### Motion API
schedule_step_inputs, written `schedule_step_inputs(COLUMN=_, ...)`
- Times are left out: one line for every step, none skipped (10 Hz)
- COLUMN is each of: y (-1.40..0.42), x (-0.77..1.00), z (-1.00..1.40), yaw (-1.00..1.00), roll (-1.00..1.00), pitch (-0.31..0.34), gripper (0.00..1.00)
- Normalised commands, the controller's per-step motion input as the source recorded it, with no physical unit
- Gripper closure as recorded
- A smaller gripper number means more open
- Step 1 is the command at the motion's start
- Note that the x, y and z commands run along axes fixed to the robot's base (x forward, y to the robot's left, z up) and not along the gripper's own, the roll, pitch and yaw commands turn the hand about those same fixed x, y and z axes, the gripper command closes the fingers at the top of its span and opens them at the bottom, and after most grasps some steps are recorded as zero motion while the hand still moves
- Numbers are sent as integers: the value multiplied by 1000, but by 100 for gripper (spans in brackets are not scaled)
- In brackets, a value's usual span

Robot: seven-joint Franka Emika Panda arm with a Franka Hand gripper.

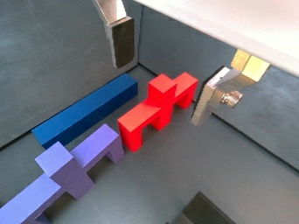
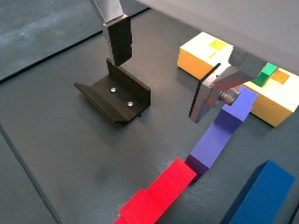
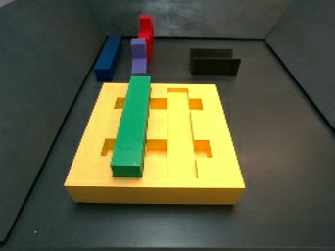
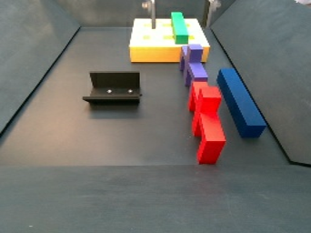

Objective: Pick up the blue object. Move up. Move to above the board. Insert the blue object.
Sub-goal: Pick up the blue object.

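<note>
- While my gripper (image 1: 163,74) hangs above the floor with nothing between its plates, the jaws stand spread wide, ready for a grasp not yet begun.
- The blue object (image 1: 86,110) lies flat on the floor, just beside the red piece (image 1: 156,108) and purple piece (image 1: 73,168), at the outside of the row.
- That outer long face is free, so I judge I can straddle the bar across its width.
- The board (image 3: 157,182) sits well apart, a green bar (image 3: 132,123) already seated in one groove; neighbouring grooves look open for mine.
- The fixture (image 4: 112,88) stands clear to one side.
</note>
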Motion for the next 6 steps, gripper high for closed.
schedule_step_inputs(y=0, x=0, z=0, yaw=0, roll=0, pitch=-16, gripper=0)
schedule_step_inputs(y=0, x=0, z=-26, yaw=0, roll=0, pitch=-7, gripper=0)
schedule_step_inputs(y=-11, x=-97, z=-74, yaw=0, roll=0, pitch=-39, gripper=0)
schedule_step_inputs(y=-31, x=-157, z=-40, yaw=0, roll=0, pitch=-76, gripper=0)
schedule_step_inputs(y=-26, x=-151, z=0, yaw=0, roll=0, pitch=-59, gripper=0)
schedule_step_inputs(y=-57, x=-374, z=0, yaw=0, roll=0, pitch=-94, gripper=0)
